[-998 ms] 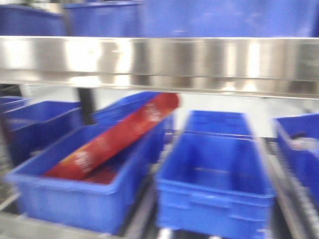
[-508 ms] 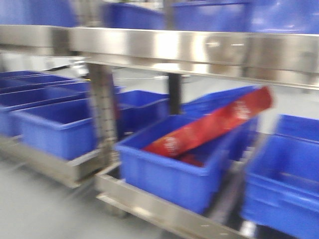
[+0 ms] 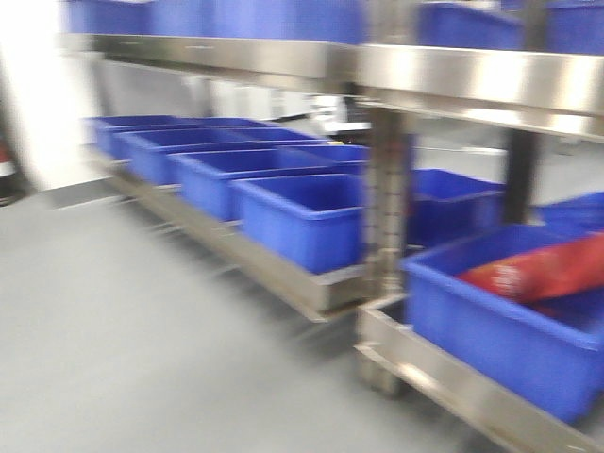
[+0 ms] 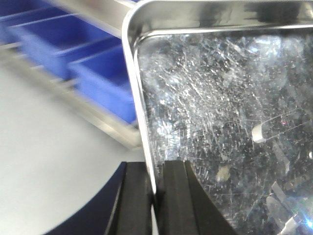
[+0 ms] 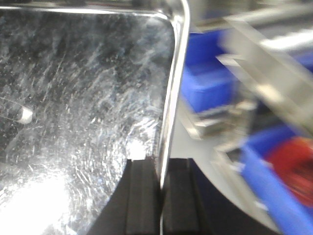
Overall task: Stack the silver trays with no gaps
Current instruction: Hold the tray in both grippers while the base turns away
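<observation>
On the side rims of the silver tray [image 4: 220,122], clamped narrow with left gripper [image 4: 155,196] and right gripper [image 5: 161,196]; behind, blurred blue bins [image 3: 302,222] along steel shelving [image 3: 311,288].

Bright scratched steel, dull black fingers, glossy blue plastic.

The shallow rectangular silver tray [image 4: 220,122] of stainless steel is mirror-bright. Its flat bottom is covered in fine swirling scratches, and its thin rim is smooth and glossy; the right wrist view shows the same scuffed sheen. The left gripper [image 4: 156,169] and right gripper [image 5: 161,166] have dull black fingers, smooth, of plastic or rubber; I cannot tell which. The deep blue plastic bins [image 3: 302,222] look smooth with a soft gloss. The long steel shelf rail [image 3: 472,75] has a brushed, satin shine. The red packet [image 3: 547,274] looks like glossy film. The grey floor [image 3: 142,330] is matt and even.
</observation>
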Tool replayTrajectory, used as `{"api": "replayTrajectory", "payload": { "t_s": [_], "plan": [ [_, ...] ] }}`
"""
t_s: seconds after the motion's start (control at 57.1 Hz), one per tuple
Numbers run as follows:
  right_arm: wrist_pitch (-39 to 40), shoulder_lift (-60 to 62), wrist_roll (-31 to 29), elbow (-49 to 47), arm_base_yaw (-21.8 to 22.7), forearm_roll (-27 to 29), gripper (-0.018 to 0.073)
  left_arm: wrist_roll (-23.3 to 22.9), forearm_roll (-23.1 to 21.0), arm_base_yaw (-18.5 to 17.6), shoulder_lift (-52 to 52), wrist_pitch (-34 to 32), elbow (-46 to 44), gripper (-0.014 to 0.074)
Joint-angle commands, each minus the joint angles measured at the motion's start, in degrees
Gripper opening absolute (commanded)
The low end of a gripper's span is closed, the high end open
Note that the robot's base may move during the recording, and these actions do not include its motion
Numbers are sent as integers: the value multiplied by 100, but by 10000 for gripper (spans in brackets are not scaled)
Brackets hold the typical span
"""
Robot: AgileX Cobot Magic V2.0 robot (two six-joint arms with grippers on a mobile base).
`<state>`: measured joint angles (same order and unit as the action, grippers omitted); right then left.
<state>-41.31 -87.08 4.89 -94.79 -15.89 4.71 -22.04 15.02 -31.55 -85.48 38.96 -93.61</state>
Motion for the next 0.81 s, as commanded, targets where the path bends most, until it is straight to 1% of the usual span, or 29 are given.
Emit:
{"api": "replayTrajectory", "payload": {
  "t_s": [0.0, 0.788],
  "plan": [
    [193, 79, -112, -76, 22, -154, -79, 60, 117, -12, 104, -143, -40, -9],
    [193, 79, -112, -76, 22, -154, -79, 60, 117, -12, 104, -143, -40, -9]
  ]
}}
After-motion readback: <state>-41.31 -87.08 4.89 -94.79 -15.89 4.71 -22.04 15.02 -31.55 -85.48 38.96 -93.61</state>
